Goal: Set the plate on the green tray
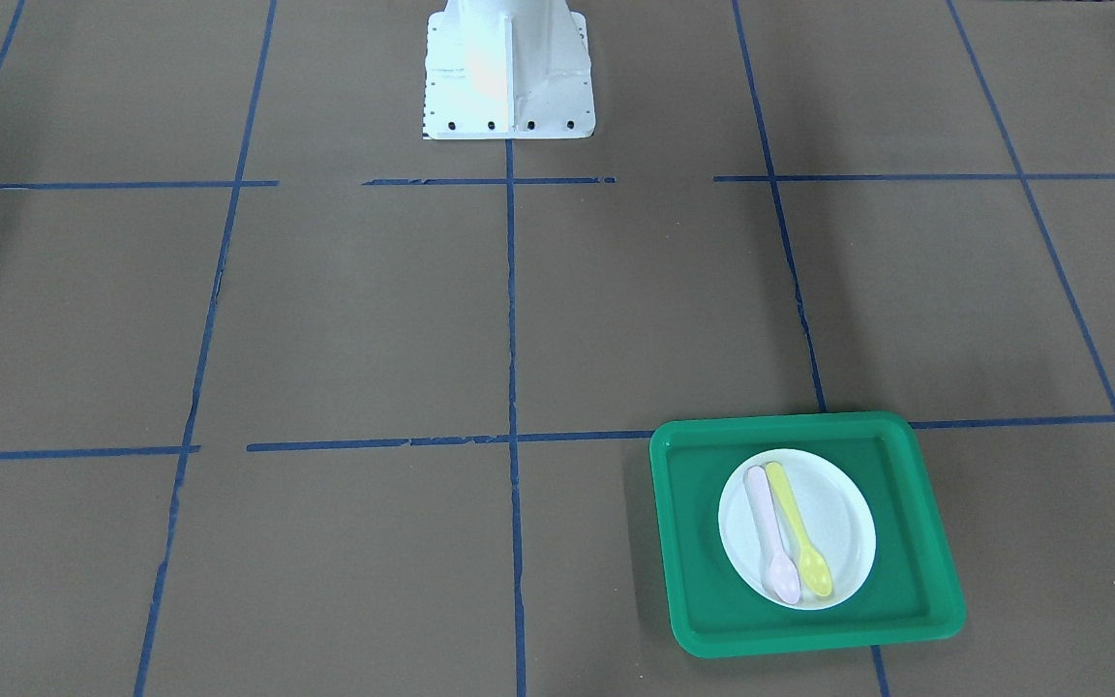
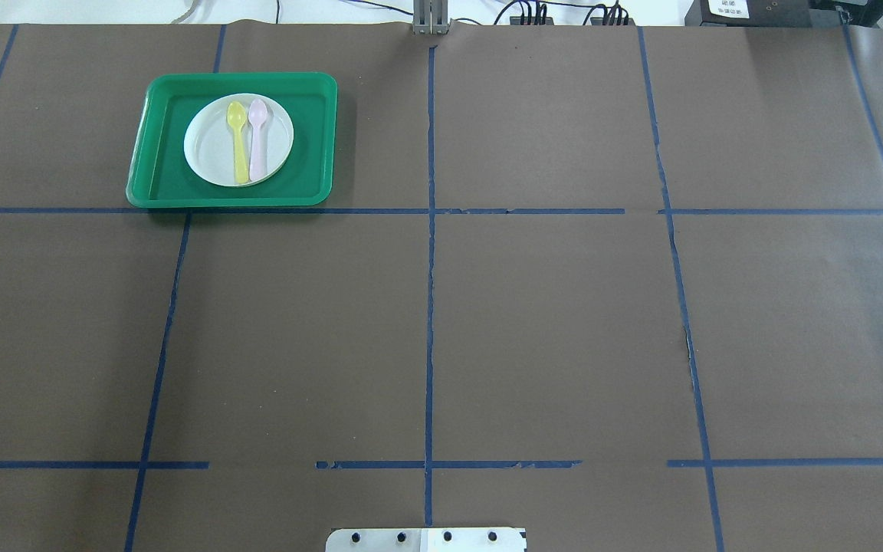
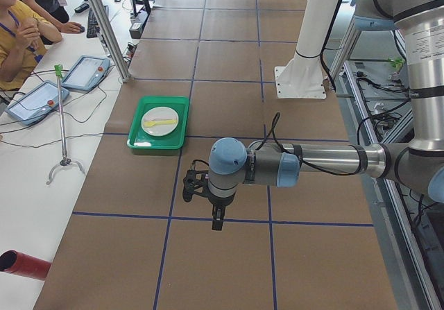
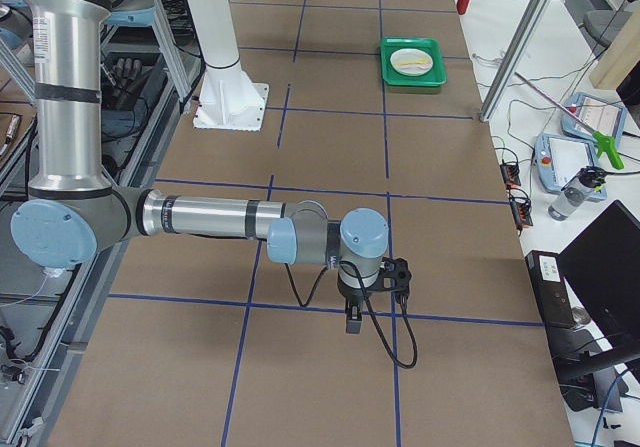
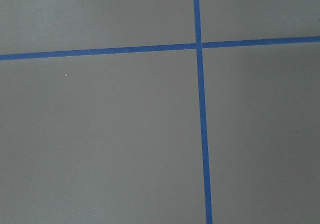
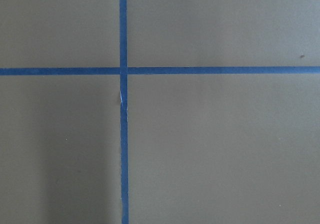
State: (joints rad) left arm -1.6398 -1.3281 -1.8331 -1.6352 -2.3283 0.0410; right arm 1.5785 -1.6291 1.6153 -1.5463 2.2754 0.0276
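A small round white plate with a shallow raised rim lies flat inside a large bright green plastic rectangular tray, roughly at its middle and clear of the tray's walls. The tray sits on the brown paper-covered worktop, at the far edge on the robot's left. A pale pink plastic spoon and a yellow plastic spoon lie side by side on the plate, covering part of its centre. The left tool and right tool hang over the worktop well apart from the tray. Both show only in the side views, so I cannot tell whether either is apart or together.
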